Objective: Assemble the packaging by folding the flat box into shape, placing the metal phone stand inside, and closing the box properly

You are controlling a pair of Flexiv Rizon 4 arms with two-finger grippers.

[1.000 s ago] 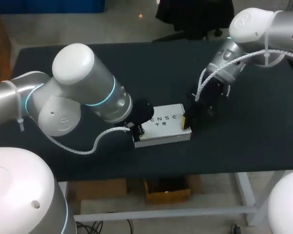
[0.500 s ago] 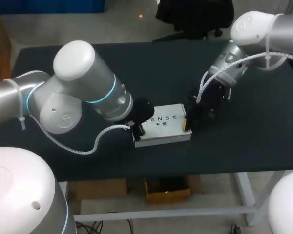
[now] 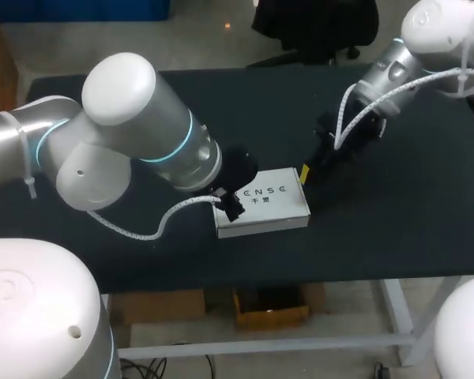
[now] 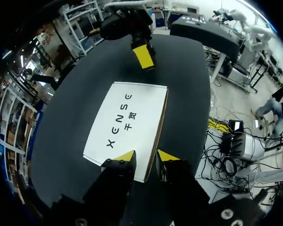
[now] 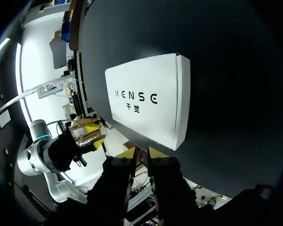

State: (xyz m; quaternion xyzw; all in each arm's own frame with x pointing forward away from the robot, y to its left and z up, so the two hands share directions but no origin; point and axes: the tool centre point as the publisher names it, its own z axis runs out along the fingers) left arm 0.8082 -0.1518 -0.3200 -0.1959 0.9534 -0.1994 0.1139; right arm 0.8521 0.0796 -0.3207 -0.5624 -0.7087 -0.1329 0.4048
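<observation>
The white box (image 3: 265, 204) lies closed, broad face up, about mid-table on the dark table (image 3: 245, 110). The left gripper (image 3: 234, 207) is at its 9 o'clock end, fingers slightly parted and empty. The right gripper (image 3: 304, 172) hangs just off the 1 o'clock corner, fingers drawn together on nothing. I judge it thin card — light, smooth, easily dented — so it is best pinched gently across its long edges, not pressed on the printed face.

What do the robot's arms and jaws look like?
The left arm and the right arm are thick, rounded cylinders in silver and white. A cyan ring circles one joint of the left arm. White coiled cables run along each arm. The jaws are black with bright yellow tips.
</observation>
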